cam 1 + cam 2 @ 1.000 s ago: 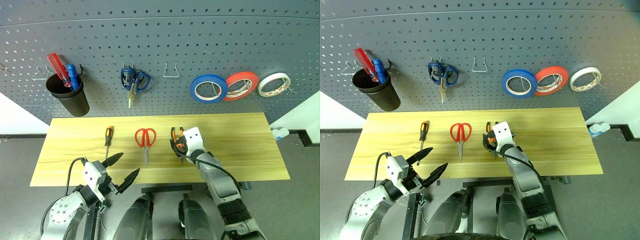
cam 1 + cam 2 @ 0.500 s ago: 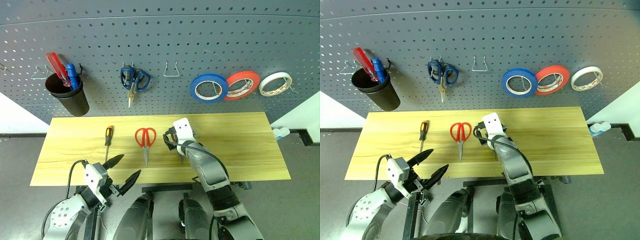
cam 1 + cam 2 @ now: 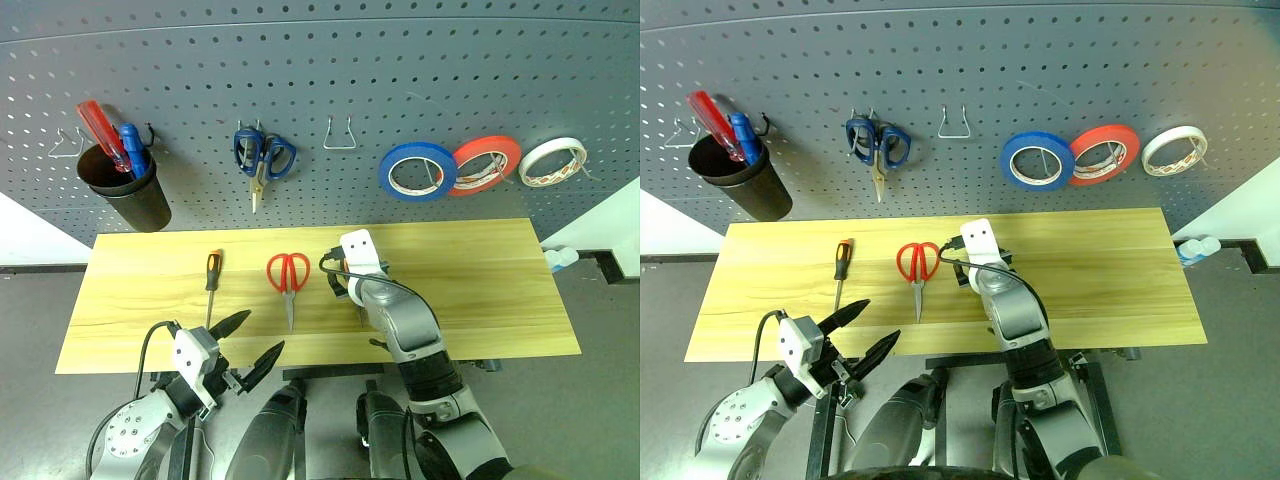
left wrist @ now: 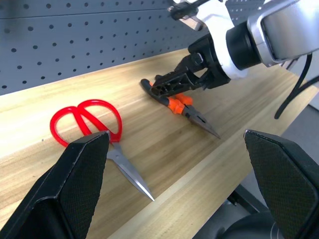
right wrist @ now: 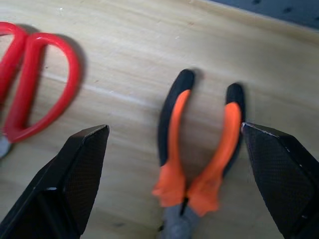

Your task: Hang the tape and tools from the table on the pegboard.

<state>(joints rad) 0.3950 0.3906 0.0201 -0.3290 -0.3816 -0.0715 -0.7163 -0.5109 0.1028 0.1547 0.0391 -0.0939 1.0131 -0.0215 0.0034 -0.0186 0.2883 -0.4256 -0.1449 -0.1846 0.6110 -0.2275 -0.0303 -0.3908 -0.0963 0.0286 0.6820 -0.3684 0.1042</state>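
The blue tape (image 3: 417, 171) hangs on the pegboard (image 3: 450, 80). On the table (image 3: 480, 290) lie the thin screwdriver (image 3: 213, 280), the red-handled scissors (image 3: 288, 280) and the orange-and-black pliers (image 5: 199, 144). My right gripper (image 5: 172, 134) is open and tilted down over the pliers, one finger on each side of the two handles; whether it touches them I cannot tell. In the head view the right hand (image 3: 358, 262) covers most of the pliers. My left gripper (image 3: 262, 332) hangs open in front of the table's near edge, holding nothing, level with the scissors (image 4: 87, 122).
Also on the pegboard are a black cup (image 3: 125, 190) with red and blue screwdrivers, blue-handled scissors (image 3: 262, 160), a bare wire hook (image 3: 341, 137), a red-orange tape roll (image 3: 485, 165) and a white roll (image 3: 552, 160). The table's right half is bare wood.
My right gripper has tipped downward and shifted slightly left over the pliers. The left gripper has kept still. The whole view has shifted a little.
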